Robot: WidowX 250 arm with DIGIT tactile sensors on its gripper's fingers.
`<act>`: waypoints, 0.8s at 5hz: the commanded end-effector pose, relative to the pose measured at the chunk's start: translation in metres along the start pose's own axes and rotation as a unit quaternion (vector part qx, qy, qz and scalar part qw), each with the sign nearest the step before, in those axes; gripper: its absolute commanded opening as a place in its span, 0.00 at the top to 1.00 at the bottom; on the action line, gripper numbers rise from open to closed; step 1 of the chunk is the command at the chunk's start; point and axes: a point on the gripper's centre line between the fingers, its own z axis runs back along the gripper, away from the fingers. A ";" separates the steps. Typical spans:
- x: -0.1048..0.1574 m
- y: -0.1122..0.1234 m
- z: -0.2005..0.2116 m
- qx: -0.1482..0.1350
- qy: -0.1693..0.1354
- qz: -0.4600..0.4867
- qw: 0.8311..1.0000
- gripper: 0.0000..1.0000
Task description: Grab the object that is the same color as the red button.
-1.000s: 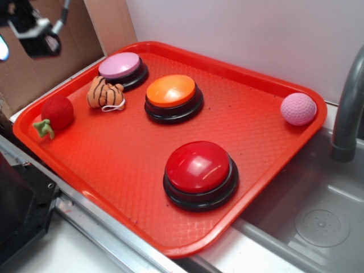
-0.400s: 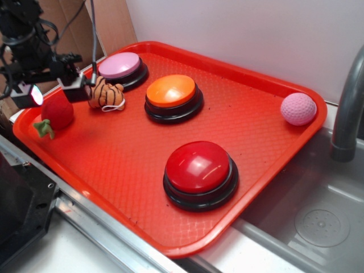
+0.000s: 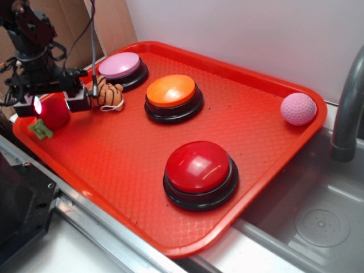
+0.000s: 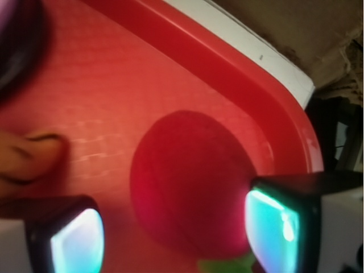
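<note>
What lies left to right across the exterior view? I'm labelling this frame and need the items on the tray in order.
Plush strawberry between the gripper fingers → striped plush toy → pink button → orange button → red button → pink ball.

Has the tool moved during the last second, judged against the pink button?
Yes. The tool has come down from the upper left, above the pink button, to left of it, and now straddles the plush strawberry, fingers apart.

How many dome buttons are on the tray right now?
3: the pink button at the back left, the orange button beside it toward the middle, and the red button nearest the front. None looks hidden.
</note>
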 end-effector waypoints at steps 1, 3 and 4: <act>0.009 0.008 -0.010 0.013 0.000 0.011 1.000 0.02; 0.007 0.001 0.014 -0.007 0.008 -0.046 0.999 1.00; 0.006 -0.012 0.045 -0.024 0.034 -0.139 0.989 1.00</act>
